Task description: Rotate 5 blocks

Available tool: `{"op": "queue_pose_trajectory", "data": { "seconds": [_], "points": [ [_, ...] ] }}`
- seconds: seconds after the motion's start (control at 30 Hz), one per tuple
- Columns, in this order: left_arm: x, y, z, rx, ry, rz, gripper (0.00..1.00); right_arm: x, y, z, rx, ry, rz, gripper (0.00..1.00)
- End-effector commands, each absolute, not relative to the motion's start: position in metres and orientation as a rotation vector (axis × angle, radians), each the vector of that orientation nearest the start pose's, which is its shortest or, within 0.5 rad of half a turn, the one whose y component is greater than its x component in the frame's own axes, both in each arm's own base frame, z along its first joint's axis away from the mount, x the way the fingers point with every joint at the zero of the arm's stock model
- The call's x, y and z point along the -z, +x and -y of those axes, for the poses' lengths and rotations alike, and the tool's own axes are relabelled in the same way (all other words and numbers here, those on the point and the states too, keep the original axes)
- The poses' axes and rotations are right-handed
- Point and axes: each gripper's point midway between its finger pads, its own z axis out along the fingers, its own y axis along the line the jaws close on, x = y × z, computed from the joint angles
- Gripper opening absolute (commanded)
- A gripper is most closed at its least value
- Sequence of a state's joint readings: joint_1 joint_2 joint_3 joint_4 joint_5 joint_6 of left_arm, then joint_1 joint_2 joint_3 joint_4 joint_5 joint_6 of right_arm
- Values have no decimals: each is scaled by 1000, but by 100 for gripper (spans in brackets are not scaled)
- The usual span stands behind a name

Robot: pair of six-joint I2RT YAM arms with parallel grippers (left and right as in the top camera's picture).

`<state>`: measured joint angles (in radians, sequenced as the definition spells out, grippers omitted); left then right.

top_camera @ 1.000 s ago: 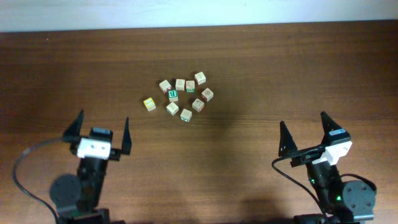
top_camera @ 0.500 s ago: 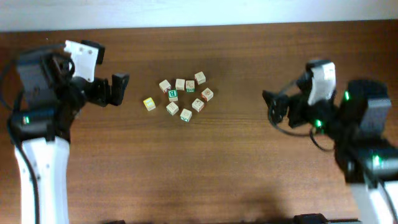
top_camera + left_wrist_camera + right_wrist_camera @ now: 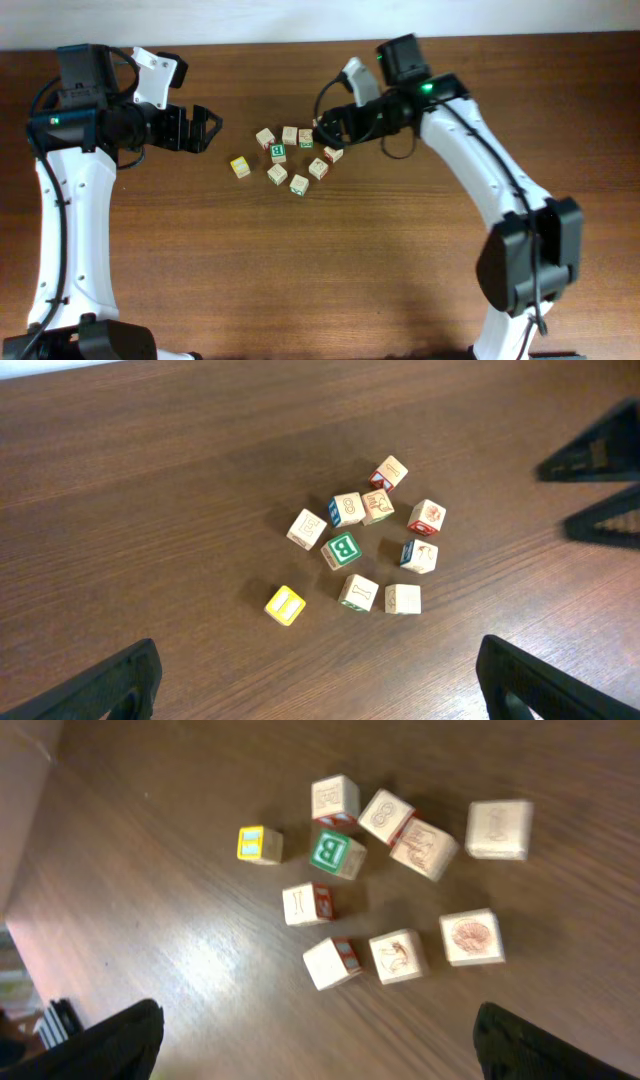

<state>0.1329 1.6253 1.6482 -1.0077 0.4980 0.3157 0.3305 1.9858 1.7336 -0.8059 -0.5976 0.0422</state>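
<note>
Several pale wooden blocks (image 3: pixel 299 184) lie in a loose cluster at the table's middle, also in the left wrist view (image 3: pixel 427 517) and the right wrist view (image 3: pixel 471 937). Some show red or orange print. A green-faced cube with a white B (image 3: pixel 278 152) sits among them, and a yellow-faced cube (image 3: pixel 240 167) lies at the cluster's left. My left gripper (image 3: pixel 207 130) hangs open to the left of the cluster, holding nothing (image 3: pixel 318 650). My right gripper (image 3: pixel 322 133) is open over the cluster's upper right corner, above the blocks and empty (image 3: pixel 315 1020).
The brown wooden table (image 3: pixel 400 260) ends at a pale wall strip along the far side (image 3: pixel 320 20). The right arm (image 3: pixel 470 150) arcs over the table's right half. The right gripper's dark fingers (image 3: pixel 600 455) show at the left wrist view's right edge.
Both arms have reached from the near edge toward the far side. In the last half second the right gripper swung left to the cluster; the left one edged right. The blocks have not moved.
</note>
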Motion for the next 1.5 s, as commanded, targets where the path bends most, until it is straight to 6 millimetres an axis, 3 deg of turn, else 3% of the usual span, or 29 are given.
{"op": "queue_pose_trajectory", "data": {
  "seconds": [0.0,0.07,0.1,0.2,0.27,0.33,0.43,0.53,0.73,0.97,1.17,1.37,1.47],
  "points": [
    [-264,412,30,445,434,-2374,99,-167,433,-280,-956,-667,-2462,98],
    [-264,412,30,445,434,-2374,99,-166,434,-291,-957,-694,-2430,99],
    [-264,412,30,445,434,-2374,99,-162,440,-294,-925,-625,-2456,99],
    [-264,412,30,445,434,-2374,99,-134,462,-276,-641,-150,-2605,97],
    [-264,412,30,445,434,-2375,99,-123,467,-258,-428,142,-2610,95],
    [-264,412,30,445,434,-2374,99,-121,468,-252,-314,229,-2578,89],
    [-264,412,30,445,434,-2374,99,-114,465,-257,-223,244,-2556,79],
    [-264,412,30,445,434,-2374,99,-73,458,-265,-202,245,-2636,74],
    [-264,412,30,445,434,-2374,99,-41,451,-265,-184,314,-2705,60],
    [-264,412,30,445,434,-2374,99,-30,437,-270,-225,320,-2785,54],
    [-264,412,30,445,434,-2374,99,-4,429,-276,-248,310,-2849,54],
    [-264,412,30,445,434,-2374,99,-9,429,-269,-219,228,-2863,43],
    [-264,412,30,445,434,-2374,99,-24,426,-256,-188,105,-2879,38]
  ]
}}
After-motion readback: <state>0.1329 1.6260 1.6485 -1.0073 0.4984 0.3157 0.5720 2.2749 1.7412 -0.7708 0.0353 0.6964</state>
